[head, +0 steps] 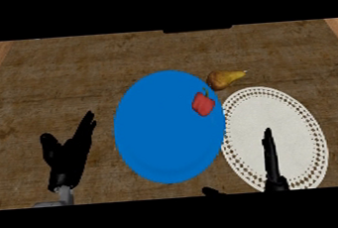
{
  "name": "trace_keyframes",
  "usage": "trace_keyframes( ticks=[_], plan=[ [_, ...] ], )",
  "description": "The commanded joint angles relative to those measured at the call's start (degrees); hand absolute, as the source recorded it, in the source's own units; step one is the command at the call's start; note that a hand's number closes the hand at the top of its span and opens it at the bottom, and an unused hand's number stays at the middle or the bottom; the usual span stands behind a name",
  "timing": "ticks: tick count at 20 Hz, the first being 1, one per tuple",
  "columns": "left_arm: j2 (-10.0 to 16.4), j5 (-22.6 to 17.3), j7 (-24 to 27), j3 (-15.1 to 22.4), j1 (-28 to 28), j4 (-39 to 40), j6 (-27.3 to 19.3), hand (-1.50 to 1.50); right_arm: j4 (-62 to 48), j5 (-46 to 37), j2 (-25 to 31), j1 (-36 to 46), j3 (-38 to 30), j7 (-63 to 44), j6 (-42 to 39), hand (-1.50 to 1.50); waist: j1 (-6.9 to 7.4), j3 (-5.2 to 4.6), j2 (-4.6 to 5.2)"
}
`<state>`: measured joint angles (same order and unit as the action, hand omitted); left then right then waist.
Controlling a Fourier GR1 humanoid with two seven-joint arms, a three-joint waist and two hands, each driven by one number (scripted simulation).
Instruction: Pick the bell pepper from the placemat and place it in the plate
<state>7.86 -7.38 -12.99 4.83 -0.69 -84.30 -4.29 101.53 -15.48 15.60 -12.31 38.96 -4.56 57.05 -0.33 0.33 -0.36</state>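
A red bell pepper (203, 103) lies on the right edge of a large blue round plate (165, 131) in the middle of the counter. Just to the right, touching the plate's edge, sits a white lace placemat (290, 122) with a dotted lace-like rim and nothing on it. My right hand (270, 161) shows edge-on over the placemat's lower part, its fingers straight and pointing away, open and holding nothing. It is below and to the right of the pepper, well apart from it. My left hand (68, 155) is open, fingers up, left of the plate.
A brown-yellow pear (224, 77) lies on the wooden counter (66, 73) just behind the pepper, between the plate's far right edge and the placemat's far rim. Lighter wood strips run along the counter's far left and far right sides.
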Motion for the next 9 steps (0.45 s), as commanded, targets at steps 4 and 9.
trace_keyframes(
  ticks=[4, 9],
  plan=[
    [-2.1, 2.0, 1.6, 0.8, -1.1, 2.2, -0.4, 0.0, 3.2, -3.9, 2.8, -7.9, 2.3, 0.4, 0.0, -1.5, 0.12, -0.34, 0.33],
    [-0.9, 0.2, 4.3, -1.5, -1.7, 5.0, 2.8, 0.0, 5.8, -3.4, 4.5, -12.8, 4.2, 4.1, 1.1, -1.5, 0.02, -0.33, 0.33]
  ],
)
